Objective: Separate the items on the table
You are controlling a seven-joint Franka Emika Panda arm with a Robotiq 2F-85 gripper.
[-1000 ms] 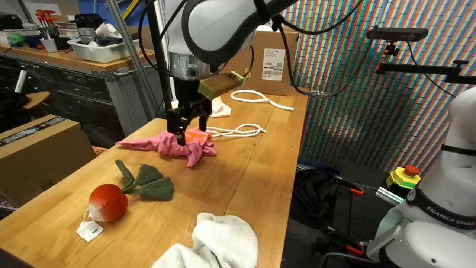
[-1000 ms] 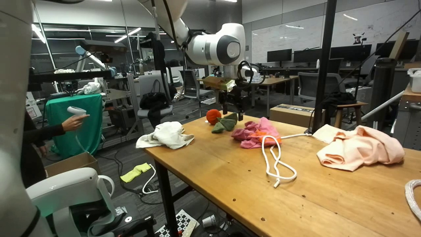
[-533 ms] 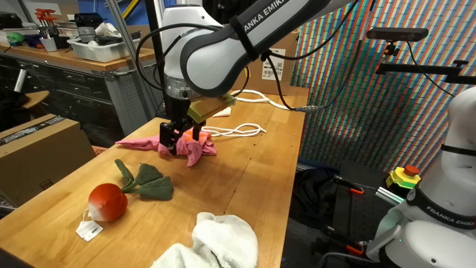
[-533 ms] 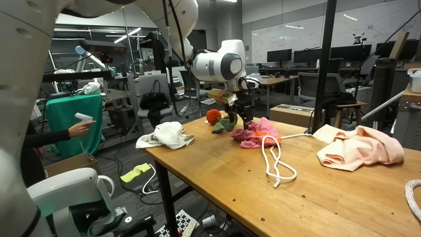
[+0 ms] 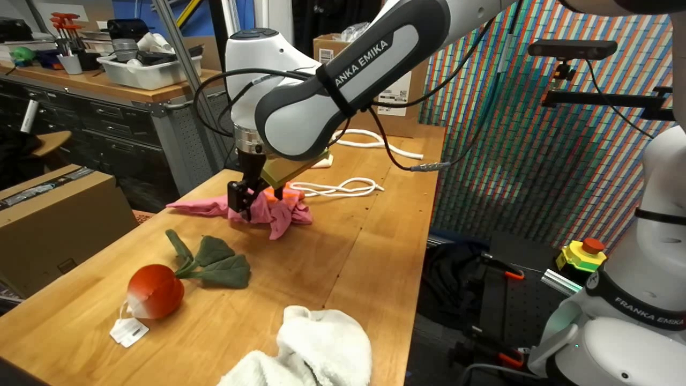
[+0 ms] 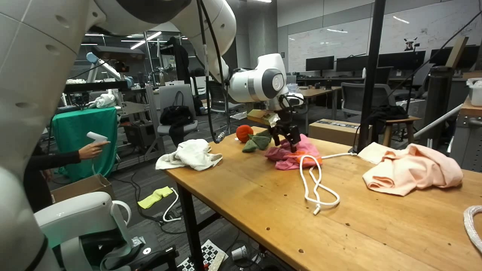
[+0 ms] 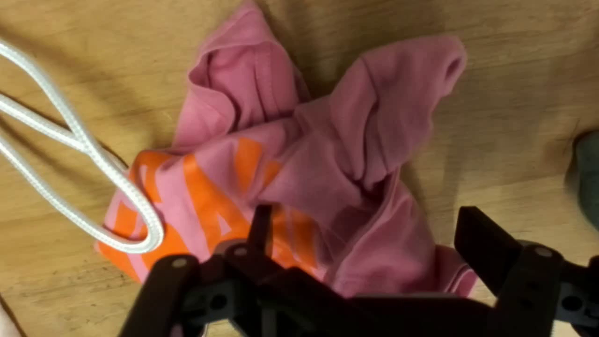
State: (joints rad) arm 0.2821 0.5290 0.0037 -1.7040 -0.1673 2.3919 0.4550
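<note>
Along one light-brown wooden table, six soft things lie before me. My white arm hangs over it; in an exterior view its forearm shows "ANKA EMIKA", and a white base at the side reads "FRANKA EMIKA". One brown cardboard box stands at one end of the table. Three of the six are cloths: one peach cloth, crumpled near a black post; one white towel, bunched at a corner; and one pink cloth, beneath my claw. I have that claw spread wide and released, its two fingers well apart with pink cloth showing between them. One fingertip sits over the orange print; whether either finger touches the cloth, I cannot tell, nor can I read that print. Next comes one red ball toy with three green leaves, apart from the pink cloth. Two white ropes follow: a looped rope, one bend lying on the pink cloth, and a second rope near the box. Smallest are one white label on the box and one white tag strung to the ball, both with print too small to read.
</note>
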